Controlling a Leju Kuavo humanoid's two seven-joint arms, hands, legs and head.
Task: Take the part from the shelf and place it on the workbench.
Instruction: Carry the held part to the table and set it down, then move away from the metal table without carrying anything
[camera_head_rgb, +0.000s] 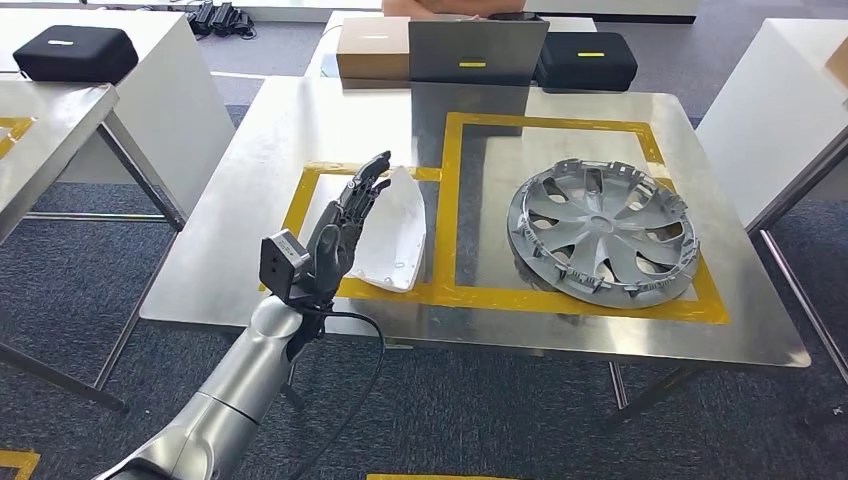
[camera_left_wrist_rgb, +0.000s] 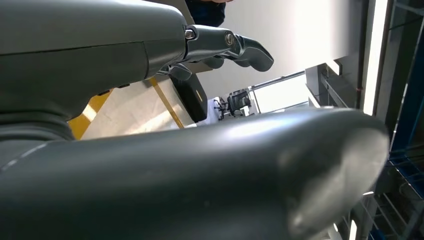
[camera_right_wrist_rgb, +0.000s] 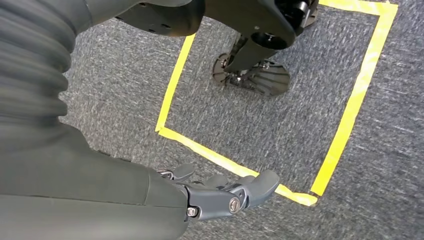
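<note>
A white triangular part (camera_head_rgb: 398, 232) lies flat on the steel workbench (camera_head_rgb: 300, 130), inside the left yellow-taped square. My left hand (camera_head_rgb: 340, 232) is raised just left of it, fingers straight and apart, holding nothing; its fingertips (camera_head_rgb: 377, 172) hover near the part's upper edge. Up close, the left wrist view has the thumb (camera_left_wrist_rgb: 200, 180) and fingers (camera_left_wrist_rgb: 235, 47) with nothing between them. My right hand (camera_right_wrist_rgb: 220, 197) hangs over grey carpet, fingers loosely extended and empty.
A silver wheel cover (camera_head_rgb: 600, 232) lies in the right taped square. A cardboard box (camera_head_rgb: 372, 48), a grey laptop (camera_head_rgb: 475, 50) and a black case (camera_head_rgb: 587, 60) line the far edge. Other tables stand left and right. Yellow tape (camera_right_wrist_rgb: 350, 115) marks the floor.
</note>
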